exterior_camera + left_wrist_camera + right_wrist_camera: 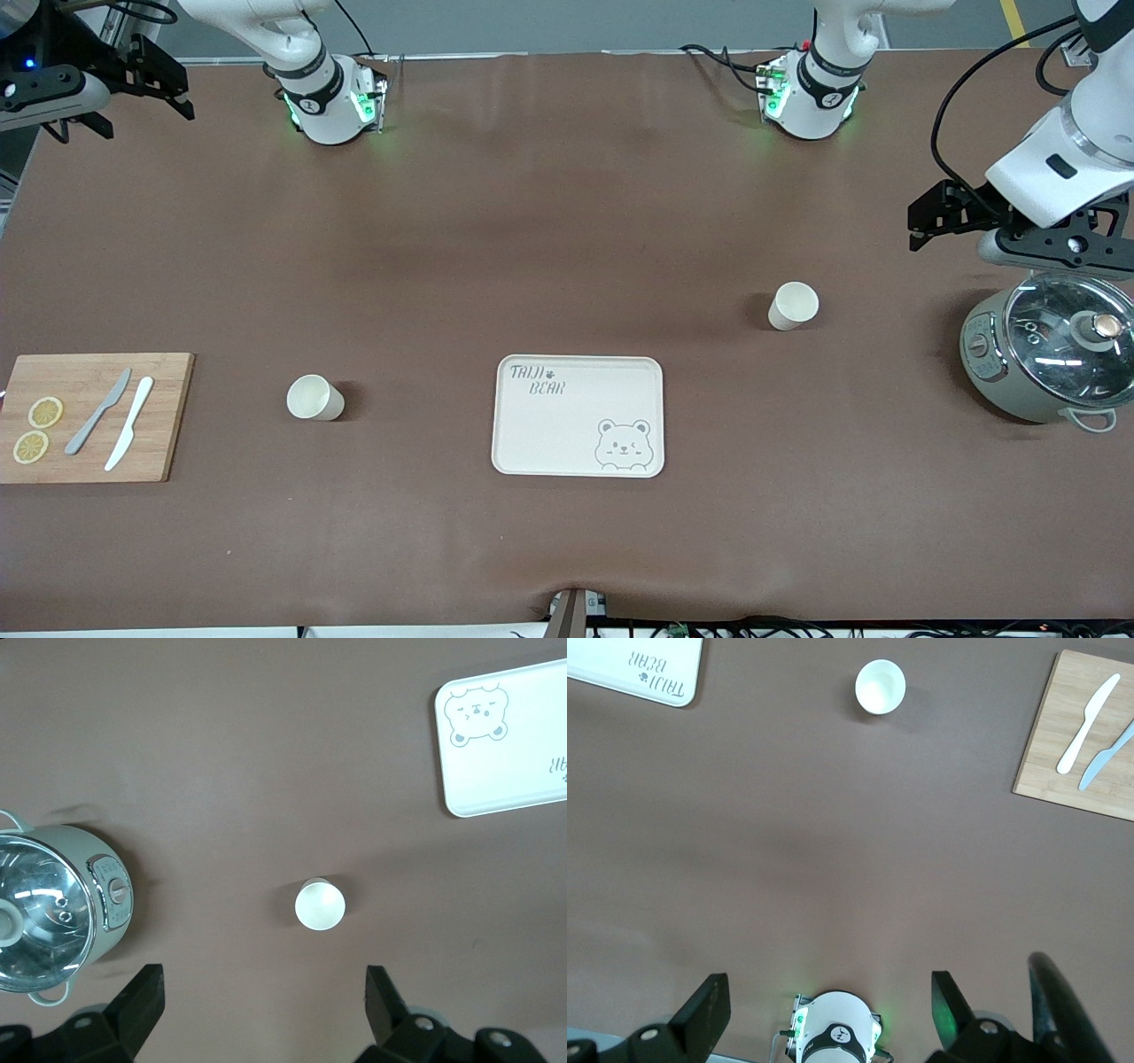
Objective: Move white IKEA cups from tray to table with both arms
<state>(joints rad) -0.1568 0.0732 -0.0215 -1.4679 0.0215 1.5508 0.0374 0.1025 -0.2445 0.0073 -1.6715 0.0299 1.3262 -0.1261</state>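
The brown table covering [567,549] is wrinkled at its near edge. Nearest the camera lies one cream tray [532,443] lettered "TAIJI BEAR". Two white IKEA cups stand upright: one [314,398] between tray and cutting board [164,416], one [792,306] farther back, near the lidded pot [992,372]. The left gripper [264,1001], spread wide, hovers over the table beside the pot. The right gripper [831,1003], fingers wide apart, hovers near its base.

2 small cream-white handleless cups stand upright and empty on the brown table, well apart: 1 cup [314,398] toward the right arm's end, the other cup [792,306] toward the left arm's end, farther from the front camera.
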